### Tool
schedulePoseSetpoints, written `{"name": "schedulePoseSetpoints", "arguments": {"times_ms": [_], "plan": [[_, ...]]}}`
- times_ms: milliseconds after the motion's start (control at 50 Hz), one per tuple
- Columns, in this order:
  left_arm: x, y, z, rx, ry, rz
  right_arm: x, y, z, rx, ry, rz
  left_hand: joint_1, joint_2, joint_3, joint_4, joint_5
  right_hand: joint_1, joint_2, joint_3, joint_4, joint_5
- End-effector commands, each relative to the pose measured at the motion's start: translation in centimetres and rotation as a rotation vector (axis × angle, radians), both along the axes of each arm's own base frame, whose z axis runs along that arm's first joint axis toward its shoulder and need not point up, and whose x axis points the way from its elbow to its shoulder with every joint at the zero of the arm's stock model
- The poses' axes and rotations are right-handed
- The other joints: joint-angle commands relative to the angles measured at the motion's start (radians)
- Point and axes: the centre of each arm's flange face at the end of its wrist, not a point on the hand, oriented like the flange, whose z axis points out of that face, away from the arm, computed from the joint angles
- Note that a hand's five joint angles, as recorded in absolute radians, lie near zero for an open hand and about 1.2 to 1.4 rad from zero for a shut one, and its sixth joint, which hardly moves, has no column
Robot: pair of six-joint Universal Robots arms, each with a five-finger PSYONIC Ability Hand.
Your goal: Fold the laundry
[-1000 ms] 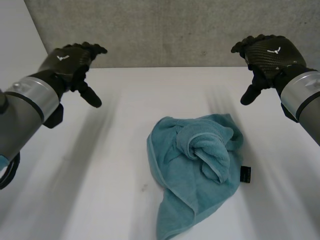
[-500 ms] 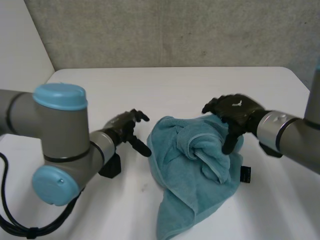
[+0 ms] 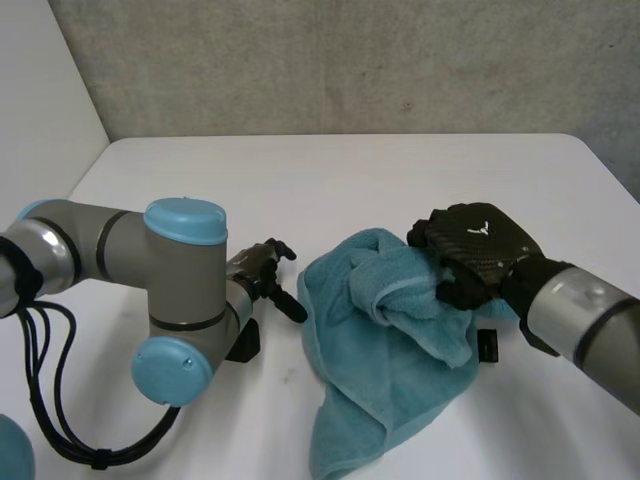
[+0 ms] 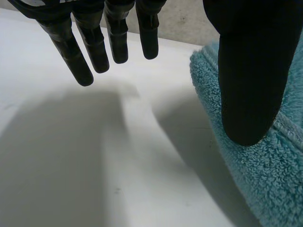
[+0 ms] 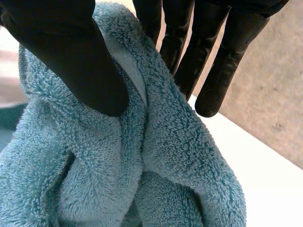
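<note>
Towel [image 3: 385, 365]: one, crumpled; right hand [image 3: 472, 250] pinching fold.

Towel [image 3: 380, 370] on table [image 3: 330, 180]; left hand [image 3: 262, 270] beside it, right hand [image 3: 470, 250] on it

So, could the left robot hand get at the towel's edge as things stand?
Probably yes: the left robot hand is open, its thumb right at the towel edge, with only bare table around it.

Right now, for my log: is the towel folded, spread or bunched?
Bunched. The towel lies crumpled in rolled ridges, edges uneven; the right hand pinches one raised ridge.
</note>
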Motion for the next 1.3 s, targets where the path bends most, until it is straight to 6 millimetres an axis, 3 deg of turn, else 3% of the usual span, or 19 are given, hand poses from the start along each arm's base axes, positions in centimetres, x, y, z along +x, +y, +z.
{"name": "schedulePoseSetpoints", "arguments": {"times_ms": [20,120,220,300,420,500,580,620,760,780,840,860,880,920,960,1000,1160,1220,1300], "plan": [[-1.3,0.9,-0.4,0.011,0.017,-0.057,-0.3,2.4,1.3,-0.04,-0.026,0.056,0.074,0.073,0.078,0.072,0.07,0.553,0.243,0.242,0.209,0.309],[-2.4,1.7,-0.5,0.024,0.04,-0.114,-0.5,3.2,1.9,-0.07,-0.03,0.057,0.112,0.111,0.116,0.11,0.109,0.553,0.243,0.242,0.209,0.309],[-3.0,1.6,0.0,0.001,0.06,-0.133,-0.6,2.9,2.3,-0.105,-0.022,0.044,1.04,1.04,1.044,1.039,1.037,0.553,0.243,0.242,0.209,0.309],[-3.5,0.0,2.7,-0.095,0.106,-0.127,-0.9,1.6,2.8,-0.207,0.001,0.025,1.057,1.056,1.061,1.055,1.054,0.553,0.243,0.242,0.209,0.309],[-1.6,-6.1,16.5,-0.575,0.238,-0.045,-0.1,-3.6,6.2,-0.611,-0.028,-0.052,1.057,1.056,1.061,1.055,1.054,0.553,0.243,0.242,0.209,0.309],[-0.4,-6.2,23.1,-0.801,0.272,-0.02,0.6,-5.7,8.6,-0.831,-0.112,-0.11,1.057,1.056,1.061,1.055,1.054,0.553,0.243,0.242,0.209,0.309],[0.2,-5.6,25.2,-0.875,0.3,-0.013,2.7,-3.8,8.5,-0.842,-0.179,-0.041,1.057,1.056,1.061,1.055,1.054,0.553,0.243,0.242,0.209,0.309],[0.3,-5.5,24.7,-0.863,0.29,-0.017,2.8,-3.5,8.1,-0.821,-0.181,-0.029,1.057,1.056,1.061,1.055,1.054,0.553,0.243,0.242,0.209,0.309],[0.6,-5.2,18.0,-0.682,0.191,-0.05,2.6,-0.7,1.9,-0.482,-0.071,0.058,1.057,1.056,1.061,1.055,1.054,0.553,0.243,0.242,0.209,0.309],[0.6,-5.1,17.2,-0.658,0.181,-0.06,2.2,0.9,-0.5,-0.336,0.001,0.102,1.057,1.056,1.061,1.055,1.054,0.553,0.243,0.242,0.209,0.309],[0.7,-4.5,14.3,-0.574,0.144,-0.09,1.9,1.9,-1.9,-0.245,0.071,0.129,1.057,1.056,1.061,1.055,1.054,0.553,0.243,0.242,0.209,0.309],[0.7,-4.5,14.3,-0.574,0.144,-0.09,1.1,2.7,-3.3,-0.156,0.19,0.149,1.057,1.056,1.061,1.055,1.054,0.223,-0.087,-0.088,-0.122,-0.021],[0.9,-4.1,12.6,-0.519,0.12,-0.105,1.1,2.7,-3.3,-0.155,0.191,0.149,1.057,1.056,1.061,1.055,1.054,0.219,-0.091,-0.092,-0.125,-0.025],[1.5,-2.9,9.7,-0.414,0.073,-0.123,-0.3,2.2,-3.4,-0.115,0.302,0.131,1.057,1.056,1.061,1.055,1.054,-0.326,-0.636,-0.637,-0.67,-0.57],[1.8,-2.0,8.5,-0.359,0.047,-0.13,-1.8,1.0,-2.6,-0.09,0.374,0.092,1.057,1.056,1.061,1.055,1.054,-0.578,-0.888,-0.889,-0.922,-0.822],[2.0,-1.2,7.7,-0.326,0.032,-0.141,-2.1,0.5,-2.1,-0.087,0.378,0.075,1.057,1.056,1.061,1.055,1.054,-0.611,-0.921,-0.922,-0.955,-0.855],[2.1,2.0,6.7,-0.271,-0.026,-0.199,-1.1,-2.9,6.1,-0.102,0.046,-0.061,1.057,1.056,1.061,1.055,1.054,-0.669,-0.979,-0.98,-1.013,-0.913],[2.3,3.8,6.5,-0.278,-0.073,-0.239,-0.8,-3.7,7.2,-0.064,-0.048,-0.062,1.057,1.056,1.061,1.055,1.054,-0.669,-0.979,-0.98,-1.013,-0.913],[3.0,4.9,7.1,-0.311,-0.116,-0.259,0.2,-6.7,5.4,0.046,-0.101,-0.053,1.057,1.056,1.061,1.055,1.054,-0.661,-0.972,-0.973,-1.006,-0.906]]}}
